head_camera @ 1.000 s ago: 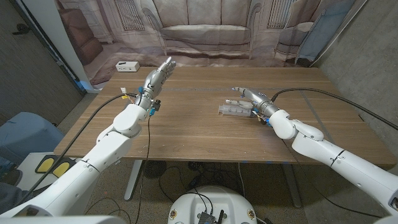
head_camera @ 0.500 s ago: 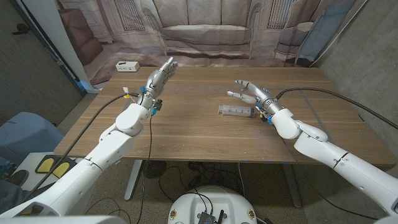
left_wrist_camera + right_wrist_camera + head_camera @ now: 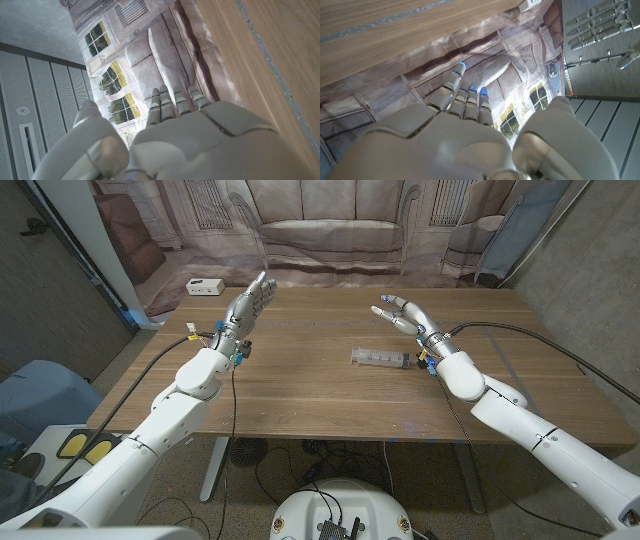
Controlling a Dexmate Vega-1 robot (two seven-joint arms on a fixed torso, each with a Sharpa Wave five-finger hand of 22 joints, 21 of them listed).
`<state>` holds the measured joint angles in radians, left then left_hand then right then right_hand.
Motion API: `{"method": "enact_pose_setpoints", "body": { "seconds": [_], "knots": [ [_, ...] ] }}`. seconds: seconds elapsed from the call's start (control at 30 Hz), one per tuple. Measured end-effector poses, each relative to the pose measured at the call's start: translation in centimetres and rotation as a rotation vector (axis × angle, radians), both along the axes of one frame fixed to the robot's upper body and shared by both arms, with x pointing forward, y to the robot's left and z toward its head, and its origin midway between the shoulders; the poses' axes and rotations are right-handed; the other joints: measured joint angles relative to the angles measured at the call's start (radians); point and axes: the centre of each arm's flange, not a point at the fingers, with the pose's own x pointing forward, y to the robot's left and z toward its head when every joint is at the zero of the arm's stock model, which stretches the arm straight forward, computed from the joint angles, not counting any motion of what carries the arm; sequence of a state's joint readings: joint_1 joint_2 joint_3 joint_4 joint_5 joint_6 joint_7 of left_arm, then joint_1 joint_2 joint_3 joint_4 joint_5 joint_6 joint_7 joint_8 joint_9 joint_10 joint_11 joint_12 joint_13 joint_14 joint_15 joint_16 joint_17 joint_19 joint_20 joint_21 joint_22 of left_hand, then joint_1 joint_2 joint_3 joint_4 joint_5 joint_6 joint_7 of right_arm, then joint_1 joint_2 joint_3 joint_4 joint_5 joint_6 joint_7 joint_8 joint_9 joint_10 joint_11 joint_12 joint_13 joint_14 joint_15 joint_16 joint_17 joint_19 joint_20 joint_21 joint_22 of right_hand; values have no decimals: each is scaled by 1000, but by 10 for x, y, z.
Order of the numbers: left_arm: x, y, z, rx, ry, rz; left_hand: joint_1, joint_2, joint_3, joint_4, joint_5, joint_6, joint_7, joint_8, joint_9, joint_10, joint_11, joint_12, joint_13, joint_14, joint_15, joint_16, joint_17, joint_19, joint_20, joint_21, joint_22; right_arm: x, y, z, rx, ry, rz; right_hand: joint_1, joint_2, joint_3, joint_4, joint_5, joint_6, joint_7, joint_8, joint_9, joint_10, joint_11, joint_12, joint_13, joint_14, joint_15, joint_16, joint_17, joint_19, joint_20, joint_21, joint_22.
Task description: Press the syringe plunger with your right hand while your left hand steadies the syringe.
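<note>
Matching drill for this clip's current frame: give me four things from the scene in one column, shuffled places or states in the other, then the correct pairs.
Column 1
1. syringe
2. left hand
3. right hand
4. white box

Column 2
A. far left corner of the table
B. lying on its side mid-table, untouched
C. raised, open, left of the syringe
D. raised, open, just beyond the syringe

Pairs: 1-B, 2-C, 3-D, 4-A

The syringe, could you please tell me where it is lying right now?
In the head view the syringe lies on the wooden table, right of centre, just in front of the raised right hand, which is not touching it.
</note>
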<state>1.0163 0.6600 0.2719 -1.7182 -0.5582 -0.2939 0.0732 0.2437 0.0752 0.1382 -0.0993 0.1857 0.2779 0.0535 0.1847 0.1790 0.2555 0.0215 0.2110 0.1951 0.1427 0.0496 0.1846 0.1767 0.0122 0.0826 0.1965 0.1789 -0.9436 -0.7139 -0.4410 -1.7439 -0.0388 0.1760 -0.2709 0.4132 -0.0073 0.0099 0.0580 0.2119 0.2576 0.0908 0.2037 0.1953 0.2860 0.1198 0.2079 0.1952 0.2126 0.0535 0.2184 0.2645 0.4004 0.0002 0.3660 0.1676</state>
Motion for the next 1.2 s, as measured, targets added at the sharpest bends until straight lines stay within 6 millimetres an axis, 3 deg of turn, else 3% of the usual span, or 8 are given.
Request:
{"method": "enact_pose_setpoints", "body": {
  "seconds": [0.33, 0.53, 0.6, 0.7, 0.77, 0.87, 1.0, 1.2],
  "knots": [
    [-1, 7, -3, -28, -8, -18, 0, 0, 0, 0, 0, 0, 0, 0, 0, 0, 0, 0, 0, 0, 0, 0, 0, 4, -4, 0, 0, 0, -11, 4, 104, 19, 65, -4, -5, -4, 4, 0, 2, -2, 0, 0, 5, 5, 0, 0, 0, 0, -1, -5, 0, 0, -10, 0],
    [1, 9, -2, -27, -5, -34, 0, 0, 0, 0, 0, 0, 0, 0, 0, 0, 0, 0, 0, 0, 0, 0, 0, 4, -5, 0, 0, 3, -16, 3, 201, 65, 189, -9, -2, -4, 4, 0, -7, 6, -3, 0, 0, 9, -5, 0, -8, 8, -5, -9, -8, 0, -19, 0],
    [1, 11, 1, -22, -9, -34, 0, 0, 0, 0, 0, 0, 0, 0, -1, 0, 0, 0, 0, 0, 0, 0, 0, -4, -15, 0, 0, 3, -17, 2, 225, 79, 232, -9, -2, -5, 3, 0, -32, 9, -12, 0, -15, 7, -9, 0, -21, 9, -14, -12, -17, -2, -30, 0],
    [2, 12, 4, -15, -10, -42, 0, 0, 0, 0, 0, -2, 2, 0, -2, 2, 10, 0, 0, 0, 0, 0, 0, 7, -64, 0, -2, 8, -20, 1, 265, 96, 284, -9, -2, -10, -2, 0, -81, 22, -24, -5, -48, 10, -19, 0, -54, 14, -23, -18, -38, -2, -51, 0],
    [2, 13, 5, -13, -11, -48, 0, 0, 0, 0, 0, -3, 11, 0, -2, 5, 16, 0, 0, 0, 0, 0, 0, 19, -80, 5, -2, 10, -21, 0, 280, 101, 304, -15, -7, -14, -6, 0, -100, 27, -27, -5, -62, 15, -23, 0, -69, 18, -24, -22, -52, 0, -62, 0],
    [4, 15, 7, -6, -13, -56, 0, 0, 0, 0, 0, -8, 15, 0, -2, 1, 20, 0, 0, 0, 0, 0, 0, 21, -81, 9, -2, 11, -22, 0, 298, 105, 335, -21, -13, -18, -6, 0, -102, 30, -25, -5, -76, 14, -23, 0, -88, 24, -30, -23, -70, 2, -77, 1],
    [7, 19, 12, 5, -15, -64, 0, 0, 0, 0, 0, -25, 11, -4, -2, -11, 19, -4, 0, -4, 4, 0, 0, 22, -68, 9, -2, 15, -24, -2, 331, 113, 367, -30, -23, -24, -4, 0, -52, 17, -1, -5, -85, 16, -23, 0, -98, 25, -30, -27, -83, 4, -93, 3],
    [11, 25, 15, 14, -10, -72, 0, 0, 0, 0, 0, -25, 11, -4, -2, -16, 19, -4, 0, -10, 2, 0, 0, 17, -63, 9, -2, 18, -30, -2, 382, 131, 398, -42, -30, -36, 0, 0, -7, 11, 12, -5, -66, 13, -11, 0, -98, 15, -25, -28, -113, -2, -116, 3]
  ]
}}
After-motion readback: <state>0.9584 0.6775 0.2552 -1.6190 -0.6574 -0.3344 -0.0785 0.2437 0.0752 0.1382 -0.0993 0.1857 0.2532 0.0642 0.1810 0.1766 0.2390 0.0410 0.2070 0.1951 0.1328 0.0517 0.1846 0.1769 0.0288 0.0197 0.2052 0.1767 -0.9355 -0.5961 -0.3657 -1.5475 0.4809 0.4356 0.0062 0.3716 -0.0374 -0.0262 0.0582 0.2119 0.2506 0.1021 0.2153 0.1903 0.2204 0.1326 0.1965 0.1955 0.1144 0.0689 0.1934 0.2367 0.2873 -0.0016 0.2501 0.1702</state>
